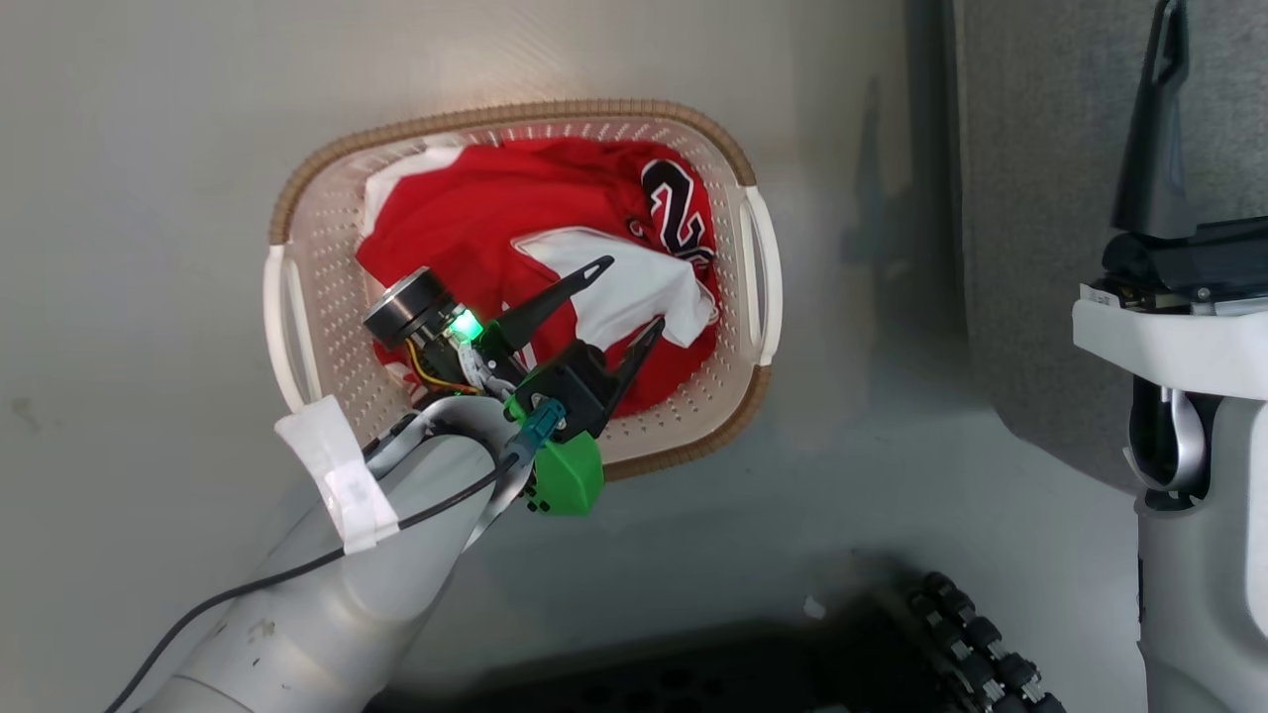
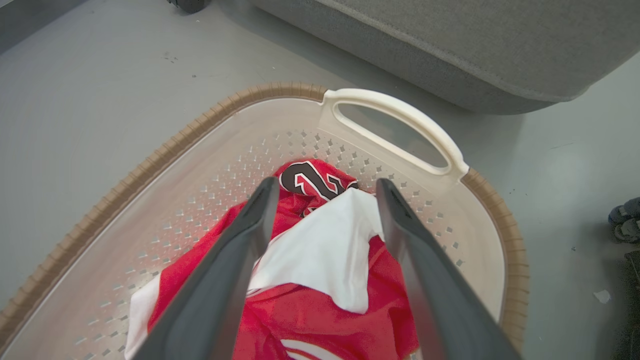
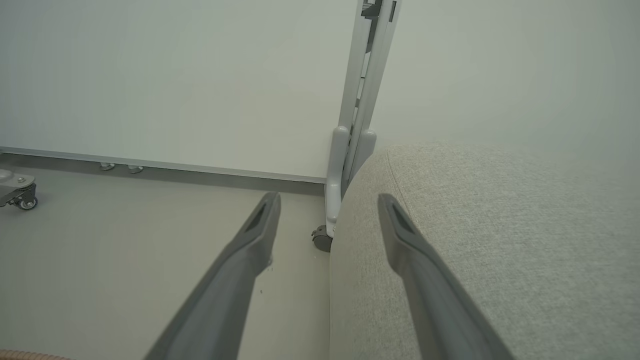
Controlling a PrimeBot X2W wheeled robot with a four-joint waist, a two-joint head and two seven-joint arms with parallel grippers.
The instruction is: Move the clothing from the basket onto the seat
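Hovering over the basket [image 1: 495, 114], the left gripper [image 1: 634, 291] is spread open, grasping nothing; the clothing [image 1: 466, 218] lies beneath it, extending toward 10 o'clock in the head view.

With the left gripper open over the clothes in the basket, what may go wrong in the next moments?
1. The open left gripper points at the white fold of the clothing; closing there may pinch one layer only, so the rest may stay behind.
2. The basket looks light; fabric dragging on its wall might pull or tip it.
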